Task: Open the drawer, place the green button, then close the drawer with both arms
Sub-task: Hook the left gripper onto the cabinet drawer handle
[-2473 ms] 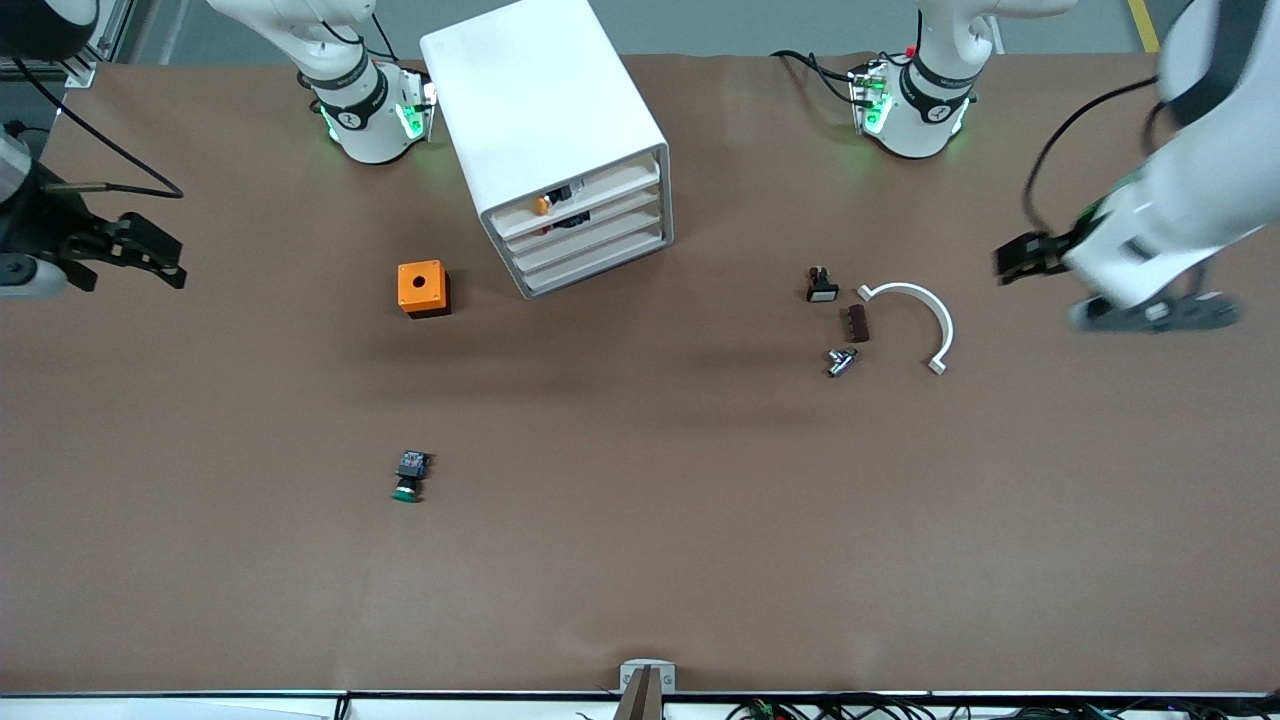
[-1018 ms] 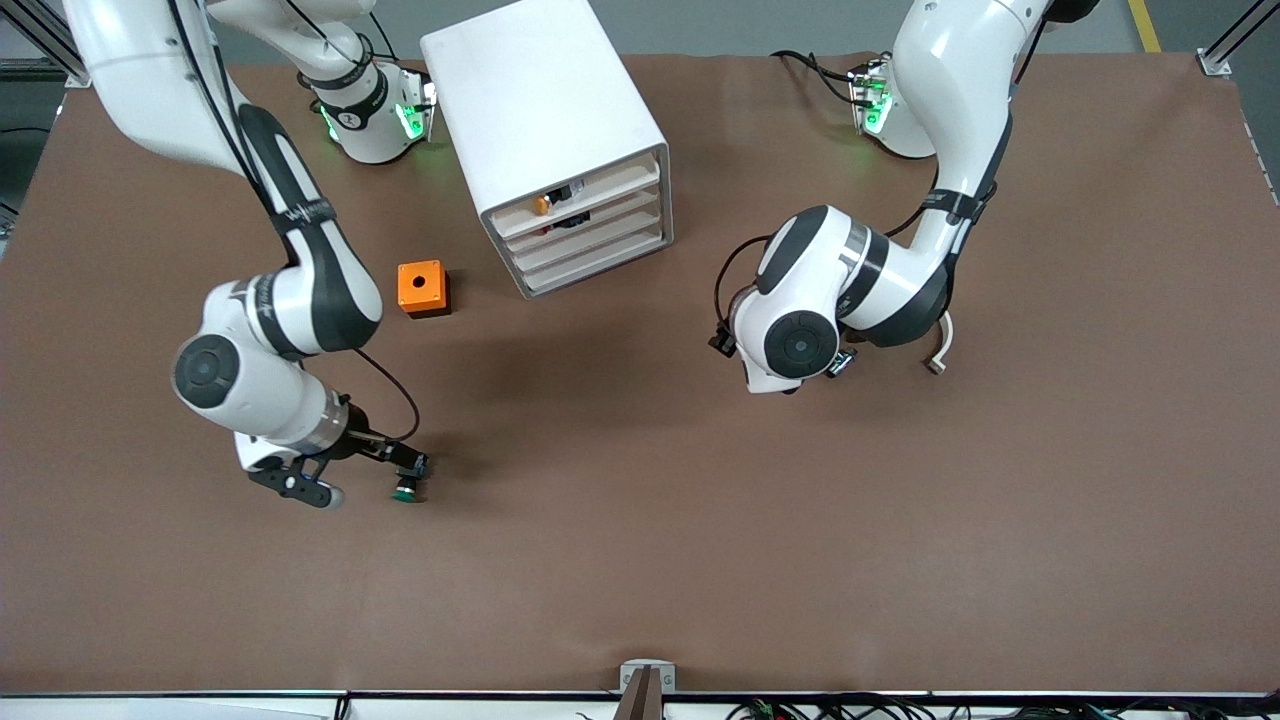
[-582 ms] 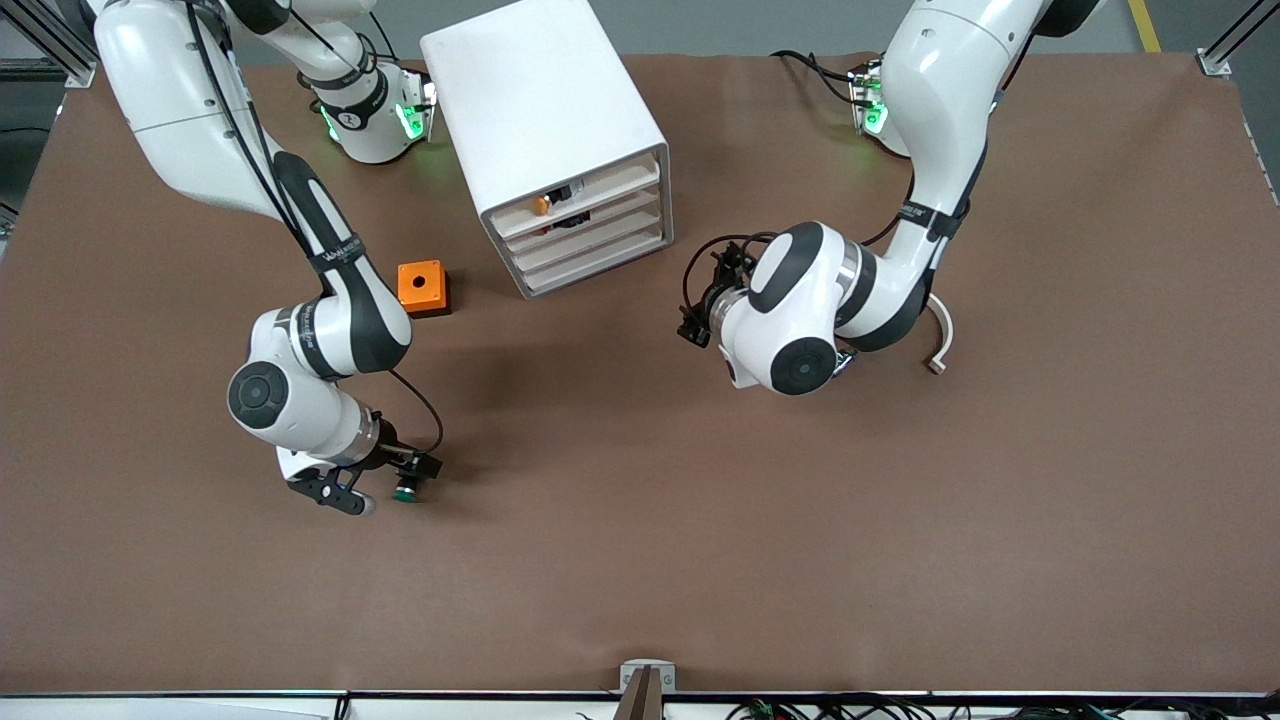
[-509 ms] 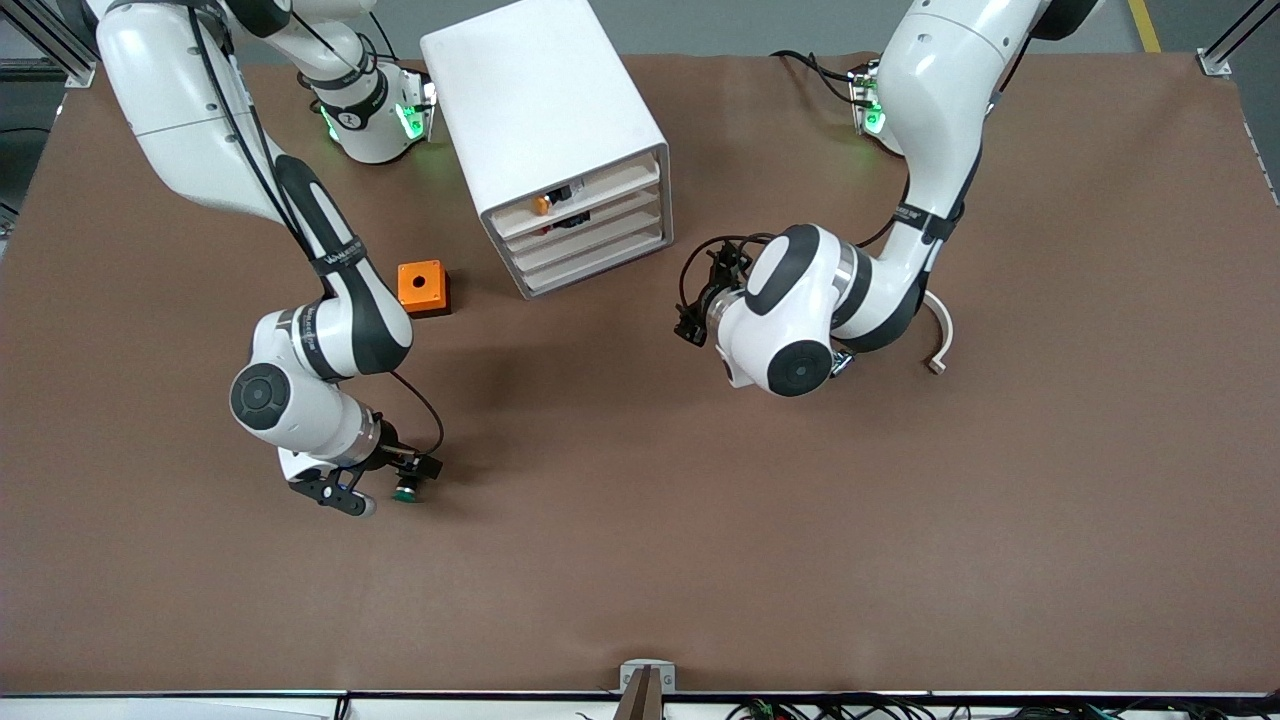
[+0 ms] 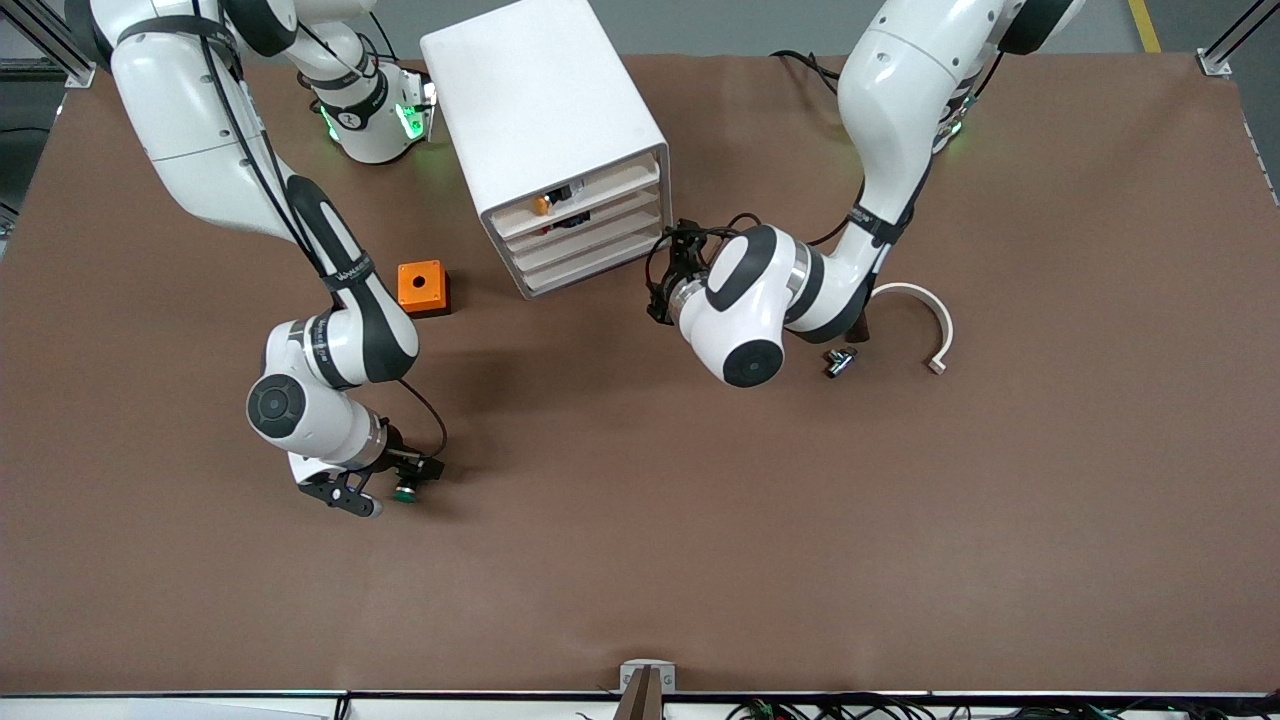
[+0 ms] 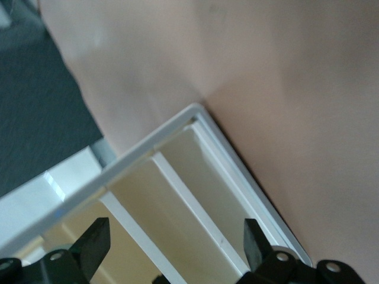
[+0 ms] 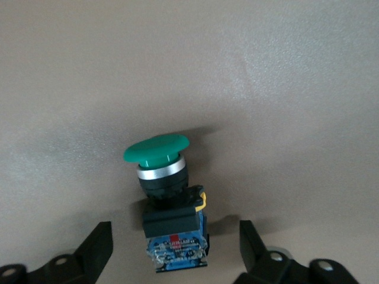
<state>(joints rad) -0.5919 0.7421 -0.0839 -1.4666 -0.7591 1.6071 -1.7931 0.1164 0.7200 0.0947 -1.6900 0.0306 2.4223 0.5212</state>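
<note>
- Right hand (image 5: pixel 385 487) is seen low over the bench (image 5: pixel 640 560), its fingers (image 7: pixel 98 248) spread wide and set either side of the button (image 7: pixel 169 201), with nothing gripped yet.
- Button (image 5: pixel 405 490) is shown lying on its side on the bench, nearer the front camera than the orange box (image 5: pixel 422 288), toward the right arm's end.
- Its build is judged small, light and rigid: a smooth green cap, a metal collar and a blocky black-and-blue body.
- Hold is best taken across the flat sides of the body, where the pads would seat squarely; the rounded cap is judged slippery and apt to roll or squirt out.
- A modest squeeze is thought enough, as the plastic body and the terminals at its end could be marked by force.
- Left hand (image 5: pixel 665 290) is held in front of the cabinet (image 5: pixel 545 110), by its lowest drawers (image 6: pixel 195 201), fingers (image 6: pixel 92 245) wide apart and empty.
</note>
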